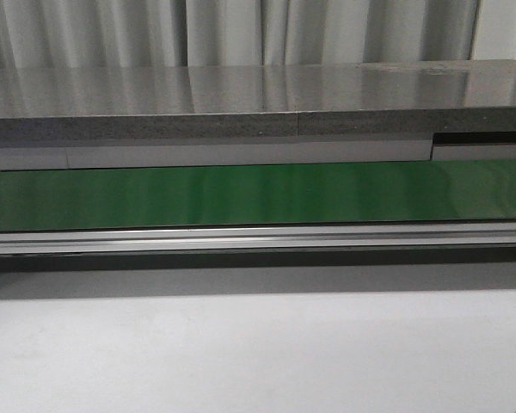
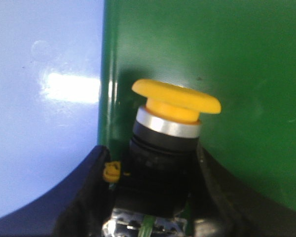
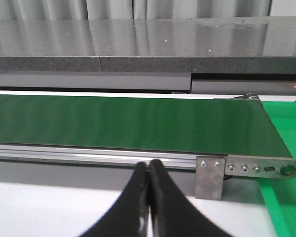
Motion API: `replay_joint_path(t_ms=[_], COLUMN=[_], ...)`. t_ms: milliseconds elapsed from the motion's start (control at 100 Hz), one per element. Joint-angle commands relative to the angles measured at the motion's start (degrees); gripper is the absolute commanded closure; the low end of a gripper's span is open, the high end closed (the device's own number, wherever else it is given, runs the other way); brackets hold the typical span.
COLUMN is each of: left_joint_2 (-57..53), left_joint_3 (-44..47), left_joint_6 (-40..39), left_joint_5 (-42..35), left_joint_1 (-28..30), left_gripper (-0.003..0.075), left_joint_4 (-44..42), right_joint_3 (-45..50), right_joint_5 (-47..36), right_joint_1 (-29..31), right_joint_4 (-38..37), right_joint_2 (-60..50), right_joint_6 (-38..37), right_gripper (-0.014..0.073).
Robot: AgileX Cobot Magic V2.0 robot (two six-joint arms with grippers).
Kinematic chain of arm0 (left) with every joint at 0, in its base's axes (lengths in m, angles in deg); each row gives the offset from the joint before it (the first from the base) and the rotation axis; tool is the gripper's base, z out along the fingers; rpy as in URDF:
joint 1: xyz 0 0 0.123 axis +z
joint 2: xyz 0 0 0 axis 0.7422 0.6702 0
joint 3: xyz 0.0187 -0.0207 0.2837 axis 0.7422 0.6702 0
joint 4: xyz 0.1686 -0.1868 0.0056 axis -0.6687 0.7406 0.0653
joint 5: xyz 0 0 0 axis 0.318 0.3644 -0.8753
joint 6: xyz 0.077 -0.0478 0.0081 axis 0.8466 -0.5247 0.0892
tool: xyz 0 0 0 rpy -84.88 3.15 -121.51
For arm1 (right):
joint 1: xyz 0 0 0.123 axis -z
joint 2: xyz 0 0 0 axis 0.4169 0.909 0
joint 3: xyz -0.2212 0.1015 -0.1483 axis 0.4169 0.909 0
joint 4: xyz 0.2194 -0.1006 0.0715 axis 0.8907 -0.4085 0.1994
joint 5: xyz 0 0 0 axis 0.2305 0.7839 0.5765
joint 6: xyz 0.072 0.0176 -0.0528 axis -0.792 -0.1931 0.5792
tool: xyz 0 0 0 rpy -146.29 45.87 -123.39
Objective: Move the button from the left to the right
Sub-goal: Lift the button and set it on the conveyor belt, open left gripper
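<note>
**Button pinched in the left gripper over the green belt**

Only the left wrist view has the button: smooth yellow mushroom cap, silvery ring, ribbed black body. The left gripper clamps it between dark curved fingers, with glossy green belt behind it and a pale surface at frame left. The right wrist view shows the right gripper pressed together, holding nothing, facing the belt's metal end bracket. The front view shows just belt, aluminium rail and speckled grey counter.
</note>
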Motion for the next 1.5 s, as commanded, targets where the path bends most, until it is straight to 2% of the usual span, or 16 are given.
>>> replay_joint_path(t_ms=[0, 120, 190, 260, 390, 580, 870, 1030, 1280, 1490], left_joint_2=[-2.6, -2.6, -2.6, -2.6, -2.9, -6.5, -15.3, -22.6, -37.1, -51.1], left_joint_3=[-1.3, -1.3, -1.3, -1.3, -1.3, -1.3, -0.6, 3.9, 16.3, 28.6], left_joint_6=[-0.1, -0.1, -0.1, -0.1, 0.3, 5.2, 7.8, 12.4, 14.1, 14.1], left_joint_5=[-2.0, -2.0, -2.0, -1.8, -0.4, 1.5, -1.8, -8.0, -24.2, -36.2], left_joint_1=[-0.3, -0.3, -0.3, -0.3, -0.3, -0.3, -0.4, -2.8, -11.1, -13.6], left_gripper=[0.0449, 0.0203, 0.0121, 0.0088, 0.0087, 0.0087, 0.009, 0.009, 0.009, 0.009], left_joint_4=[1.4, 1.4, 1.4, 1.4, 2.3, 9.6, 12.9, 17.0, 16.8, 16.2], right_joint_3=[-1.0, -1.0, -1.0, -1.0, -1.0, -1.0, -1.0, -1.0, -1.0, -1.0], right_joint_5=[-5.0, -5.0, -5.0, -5.0, -5.0, -5.0, -5.0, -5.0, -5.0, -5.0], right_joint_1=[0.1, 0.1, 0.1, 0.1, 0.1, 0.1, 0.1, 0.1, 0.1, 0.1], right_joint_4=[-0.6, -0.6, -0.6, -0.6, -0.6, -0.6, -0.6, -0.6, -0.6, -0.6], right_joint_2=[-1.0, -1.0, -1.0, -1.0, -1.0, -1.0, -1.0, -1.0, -1.0, -1.0], right_joint_6=[0.1, 0.1, 0.1, 0.1, 0.1, 0.1, 0.1, 0.1, 0.1, 0.1], right_gripper=[0.0661, 0.0661, 0.0661, 0.0661, 0.0661, 0.0661, 0.0661, 0.0661, 0.0661, 0.0661])
